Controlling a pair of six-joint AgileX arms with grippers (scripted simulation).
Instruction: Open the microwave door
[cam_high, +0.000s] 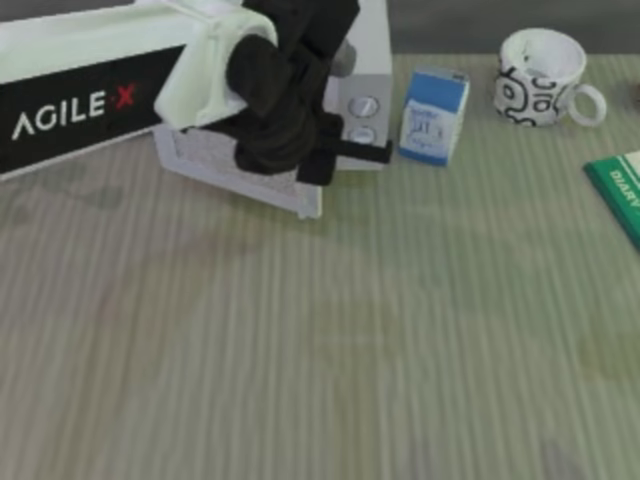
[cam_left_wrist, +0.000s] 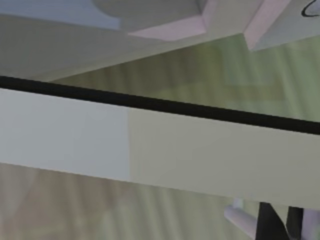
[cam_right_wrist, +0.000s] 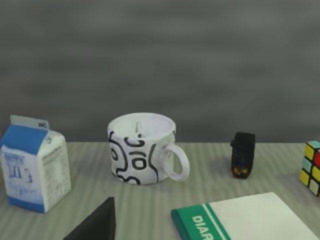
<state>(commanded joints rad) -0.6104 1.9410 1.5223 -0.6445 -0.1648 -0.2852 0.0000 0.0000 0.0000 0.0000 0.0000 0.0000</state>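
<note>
The white microwave (cam_high: 372, 50) stands at the table's back, left of centre, with two round silver knobs (cam_high: 362, 106) on its side panel. The microwave door (cam_high: 200, 160), with its grey mesh window, is swung partly out toward the table's front. My left gripper (cam_high: 325, 160) hangs over the door's free end, shut on the thin white handle. In the left wrist view the door's edge (cam_left_wrist: 150, 145) runs across as a white band. Below it, the handle (cam_left_wrist: 242, 217) passes between the dark fingers (cam_left_wrist: 270, 225). A black part of my right gripper (cam_right_wrist: 97, 225) shows in the right wrist view, at the bottom left.
A small blue-white carton (cam_high: 433, 115) stands just right of the microwave. A white mug with black patterns (cam_high: 540, 75) sits at the back right. A green diary book (cam_high: 620, 190) lies at the right edge. A small black object (cam_right_wrist: 242, 155) and a colour cube (cam_right_wrist: 312, 167) stand beyond.
</note>
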